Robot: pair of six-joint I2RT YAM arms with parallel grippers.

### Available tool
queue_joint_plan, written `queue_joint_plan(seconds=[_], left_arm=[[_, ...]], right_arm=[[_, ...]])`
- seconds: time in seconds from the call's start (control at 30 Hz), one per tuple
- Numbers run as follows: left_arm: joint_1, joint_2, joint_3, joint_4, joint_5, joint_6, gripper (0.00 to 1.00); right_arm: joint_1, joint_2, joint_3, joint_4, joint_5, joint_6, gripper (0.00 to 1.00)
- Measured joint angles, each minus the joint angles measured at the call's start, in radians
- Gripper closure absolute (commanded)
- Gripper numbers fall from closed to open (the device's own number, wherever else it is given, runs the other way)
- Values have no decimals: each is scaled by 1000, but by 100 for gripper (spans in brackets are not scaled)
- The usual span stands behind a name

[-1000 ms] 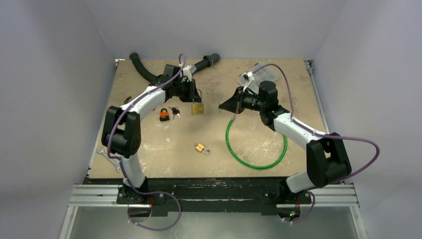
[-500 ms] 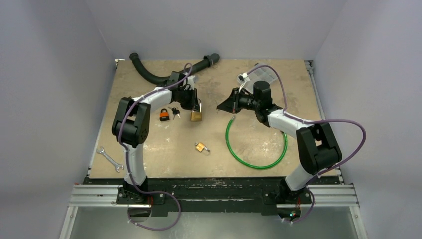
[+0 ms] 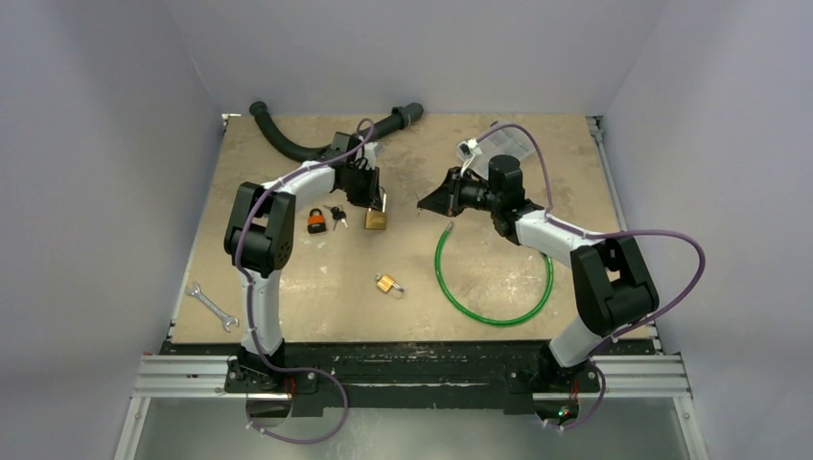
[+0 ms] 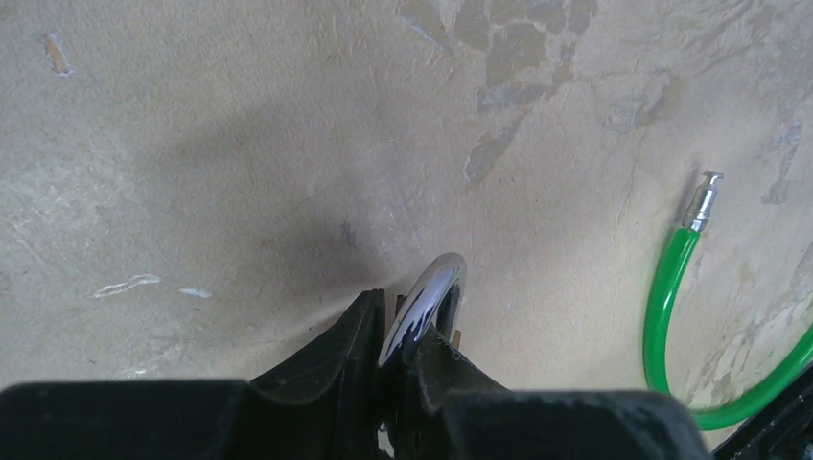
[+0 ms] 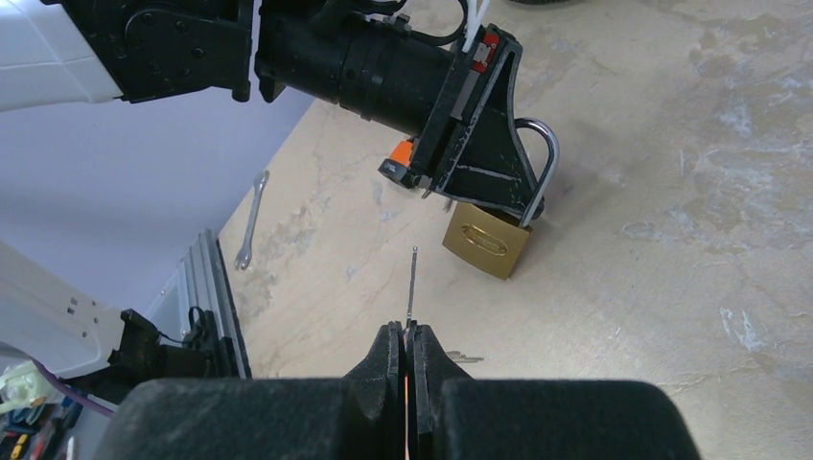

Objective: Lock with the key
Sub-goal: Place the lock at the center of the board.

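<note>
My left gripper [image 3: 370, 195] is shut on the steel shackle [image 4: 429, 299] of a brass padlock [image 3: 376, 219] and holds it so the body hangs close to the table. In the right wrist view the padlock body [image 5: 488, 245] hangs below the left gripper's fingers [image 5: 479, 168], shackle [image 5: 543, 171] up. My right gripper [image 3: 425, 204] is shut on a key [image 5: 411, 280]. The thin blade points toward the padlock, with a gap between them. Whether the padlock's keyhole faces the key cannot be seen.
An orange padlock [image 3: 314, 222] and a small bunch of keys [image 3: 336, 215] lie left of the held lock. A small brass padlock [image 3: 387, 284] lies nearer. A green hose ring [image 3: 494, 278], a wrench [image 3: 211, 307], a black hose [image 3: 288, 144] and a clear box [image 3: 500, 144] are around.
The left arm has come down, and the padlock has moved down toward the table. The right gripper with the key has hardly moved.
</note>
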Motion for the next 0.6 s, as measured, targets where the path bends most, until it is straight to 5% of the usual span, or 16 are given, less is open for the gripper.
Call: queue_joint_plan(seconds=[0.3, 0.6], left_arm=[[0, 1, 5, -55, -53, 45, 61], [0, 0, 18, -70, -77, 48, 55]], right_arm=[[0, 23, 6, 0, 1, -6, 100], [0, 45, 15, 0, 32, -5, 100]])
